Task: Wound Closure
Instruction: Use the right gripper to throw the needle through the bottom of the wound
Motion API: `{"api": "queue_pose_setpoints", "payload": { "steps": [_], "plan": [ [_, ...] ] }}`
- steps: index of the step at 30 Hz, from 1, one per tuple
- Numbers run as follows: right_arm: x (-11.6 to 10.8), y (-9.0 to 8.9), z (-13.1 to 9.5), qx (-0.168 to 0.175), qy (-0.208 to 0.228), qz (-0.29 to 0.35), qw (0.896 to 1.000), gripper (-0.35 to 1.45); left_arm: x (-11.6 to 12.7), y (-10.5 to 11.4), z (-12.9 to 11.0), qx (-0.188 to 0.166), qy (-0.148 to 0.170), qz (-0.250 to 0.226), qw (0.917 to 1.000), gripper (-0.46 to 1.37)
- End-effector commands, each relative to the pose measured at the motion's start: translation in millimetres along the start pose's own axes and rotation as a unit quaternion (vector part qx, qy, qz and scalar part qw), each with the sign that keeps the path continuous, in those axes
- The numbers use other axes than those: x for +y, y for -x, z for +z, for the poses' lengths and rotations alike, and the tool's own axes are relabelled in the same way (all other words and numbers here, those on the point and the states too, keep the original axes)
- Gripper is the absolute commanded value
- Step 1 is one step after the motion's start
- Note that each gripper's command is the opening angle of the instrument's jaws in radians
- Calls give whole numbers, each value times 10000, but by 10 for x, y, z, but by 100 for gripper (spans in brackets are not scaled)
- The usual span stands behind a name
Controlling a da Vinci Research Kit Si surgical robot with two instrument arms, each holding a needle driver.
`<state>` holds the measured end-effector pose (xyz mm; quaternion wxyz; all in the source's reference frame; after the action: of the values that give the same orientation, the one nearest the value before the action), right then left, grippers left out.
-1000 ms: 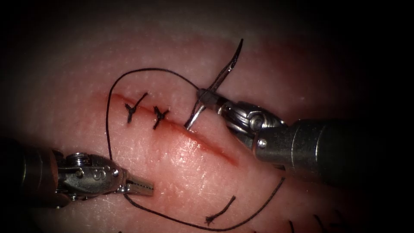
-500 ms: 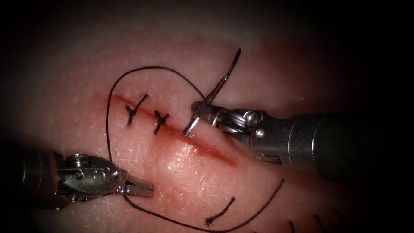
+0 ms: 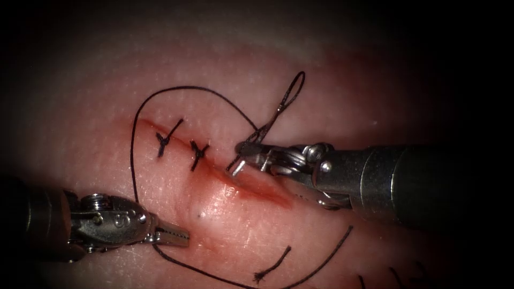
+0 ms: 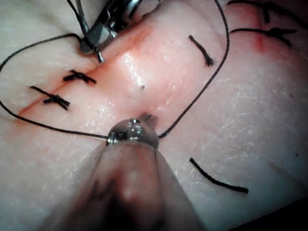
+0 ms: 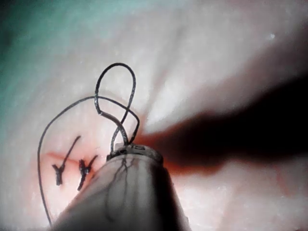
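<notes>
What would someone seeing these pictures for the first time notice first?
Probably the right tool, its jaws shut on the curved needle partway along its curve, with the needle's point in at the cut in the tissue and just showing through the skin below it. Next, the dark thread sweeping round two finished stitches left of the needle down to the left tool, whose shut jaws are empty.

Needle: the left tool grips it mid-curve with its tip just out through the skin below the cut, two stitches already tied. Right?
Wrong tool. In the endoscope view the right tool grips the needle mid-curve, tip just out through the skin below the cut; the left tool holds nothing. Two stitches are tied.
</notes>
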<state>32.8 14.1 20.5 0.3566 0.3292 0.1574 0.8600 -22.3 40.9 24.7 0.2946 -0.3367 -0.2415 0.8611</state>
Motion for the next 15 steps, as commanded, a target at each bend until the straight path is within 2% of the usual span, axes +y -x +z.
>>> {"api": "queue_pose_setpoints", "payload": {
  "steps": [1, 15],
  "plan": [
    [0, 2, 2, -74, 32, 30, 10000, -35, 0, 0, 0, 0, 27, -1, 10000, -35],
    [-6, 43, 14, -829, 6, 233, 9963, -35, -2, -2, 0, -2, 32, -7, 10000, -35]
  ]
}}
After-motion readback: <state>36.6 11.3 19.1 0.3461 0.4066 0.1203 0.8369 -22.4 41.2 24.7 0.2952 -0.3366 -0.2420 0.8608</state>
